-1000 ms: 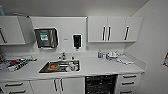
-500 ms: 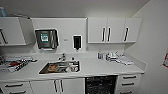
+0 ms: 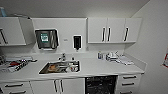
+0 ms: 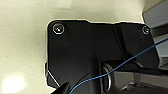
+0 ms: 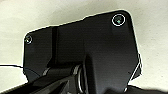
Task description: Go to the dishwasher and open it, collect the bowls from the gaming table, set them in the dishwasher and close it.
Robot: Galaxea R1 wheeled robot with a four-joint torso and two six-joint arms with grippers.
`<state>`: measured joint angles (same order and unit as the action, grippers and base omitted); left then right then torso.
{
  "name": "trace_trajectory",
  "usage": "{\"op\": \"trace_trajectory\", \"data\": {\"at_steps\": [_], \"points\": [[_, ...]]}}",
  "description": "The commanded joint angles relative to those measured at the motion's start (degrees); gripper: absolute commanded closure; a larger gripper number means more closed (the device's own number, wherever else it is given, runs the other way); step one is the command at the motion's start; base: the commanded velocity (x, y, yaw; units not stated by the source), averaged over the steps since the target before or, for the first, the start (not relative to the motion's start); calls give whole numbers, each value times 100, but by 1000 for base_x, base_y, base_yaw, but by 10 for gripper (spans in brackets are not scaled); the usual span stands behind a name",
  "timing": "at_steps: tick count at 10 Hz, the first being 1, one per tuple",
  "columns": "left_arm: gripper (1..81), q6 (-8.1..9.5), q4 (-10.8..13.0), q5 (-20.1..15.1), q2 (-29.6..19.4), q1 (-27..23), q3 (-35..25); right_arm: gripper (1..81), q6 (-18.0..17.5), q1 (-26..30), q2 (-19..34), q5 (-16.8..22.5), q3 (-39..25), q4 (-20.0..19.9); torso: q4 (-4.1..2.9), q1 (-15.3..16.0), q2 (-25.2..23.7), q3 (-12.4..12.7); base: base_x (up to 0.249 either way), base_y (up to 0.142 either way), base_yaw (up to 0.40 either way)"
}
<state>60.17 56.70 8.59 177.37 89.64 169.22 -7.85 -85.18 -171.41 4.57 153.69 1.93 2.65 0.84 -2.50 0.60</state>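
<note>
Kitchenette dead ahead: dishwasher [image 3: 100, 85] under the white counter [image 3: 100, 68], right of the sink [image 3: 60, 67], dark racked interior showing. White wall cabinets [image 3: 113, 30] above, drawers [image 3: 129, 83] just beside it on the right. Gripper fingers: cannot tell whether spread or closed, either arm

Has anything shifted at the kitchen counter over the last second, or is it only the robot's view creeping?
Nothing in the scene moved, and nothing was picked up or released. The sink, the dark dishwasher opening under the counter, and the wall cabinets sit almost exactly where they did a second ago, so the camera barely moved either.
</note>
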Motion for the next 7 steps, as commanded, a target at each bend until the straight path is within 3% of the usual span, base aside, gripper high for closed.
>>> {"op": "trace_trajectory", "data": {"at_steps": [1, 2, 3, 4, 5, 6, 7], "points": [[10, -322, -256, -596, 141, -311, 24, 10, 117, 251, -1, 378, 90, 53, 0, 0, 0, 0, 0, 0, 0], [10, -925, -691, -728, 167, -319, 6, 10, 179, 259, -1, 378, 91, 53, 0, 0, 0, 0, 0, 0, 0], [10, -1631, -1565, -710, 123, -319, -3, 10, 196, 285, -10, 378, 90, 62, 0, 0, 0, 0, 0, 0, 0], [10, -2572, -2426, -684, 106, -319, -38, 10, 197, 303, -27, 378, 90, 97, 0, 0, 0, 0, 0, 0, 0], [10, -3257, -3068, -684, 88, -336, -108, 10, 187, 312, -54, 378, 99, 194, 0, 0, 0, 0, 0, 0, 0], [10, -3917, -3578, -684, 53, -372, -222, 10, 196, 304, -80, 378, 99, 238, 0, 0, 0, 2, 0, 0, 0], [10, -4448, -4066, -692, 44, -398, -309, 10, 196, 312, -89, 378, 99, 238, 0, 0, 0, 2, 0, 0, 0]]}}
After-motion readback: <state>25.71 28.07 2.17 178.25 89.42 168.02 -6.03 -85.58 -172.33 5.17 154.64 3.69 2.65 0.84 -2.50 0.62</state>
